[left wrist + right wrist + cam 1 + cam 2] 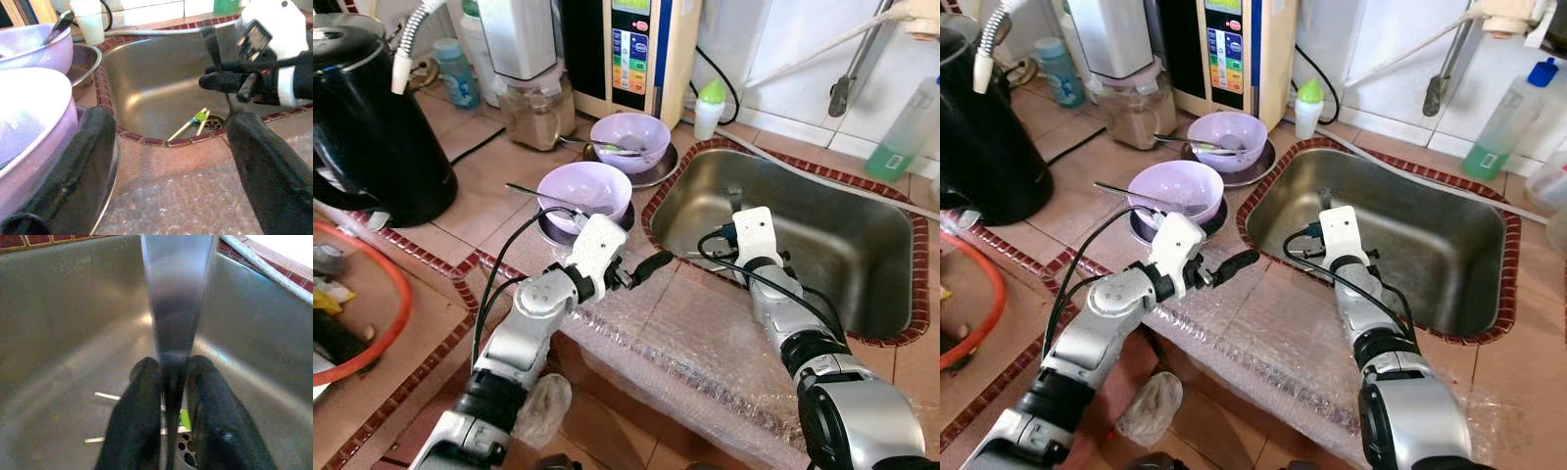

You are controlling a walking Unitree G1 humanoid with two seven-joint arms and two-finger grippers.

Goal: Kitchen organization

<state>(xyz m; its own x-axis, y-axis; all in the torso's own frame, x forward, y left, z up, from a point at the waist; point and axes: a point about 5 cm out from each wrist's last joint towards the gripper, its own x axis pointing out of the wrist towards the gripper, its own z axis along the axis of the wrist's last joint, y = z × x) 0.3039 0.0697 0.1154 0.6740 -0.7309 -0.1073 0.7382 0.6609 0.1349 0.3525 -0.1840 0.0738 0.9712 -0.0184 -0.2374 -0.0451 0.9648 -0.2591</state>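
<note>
My right gripper (735, 208) hangs over the steel sink (842, 245), shut on the flat handle of a metal utensil (175, 293) that stands up between its fingers. On the sink floor by the drain lie pale chopsticks with a green tag (194, 120). My left gripper (171, 166) is open at the counter's edge, one finger (80, 166) right beside the near lilac bowl (584, 190). That bowl rests on a metal plate with a utensil (524, 189) lying across it. A second lilac bowl (629, 139) with a spoon stands behind it.
A black kettle (372, 127) stands at the left, with a jar (536, 110) and a water dispenser (628, 49) at the back. A small green-capped bottle (709, 106) and a green soap bottle (901, 137) flank the sink. Bubble wrap (675, 333) covers the front counter edge.
</note>
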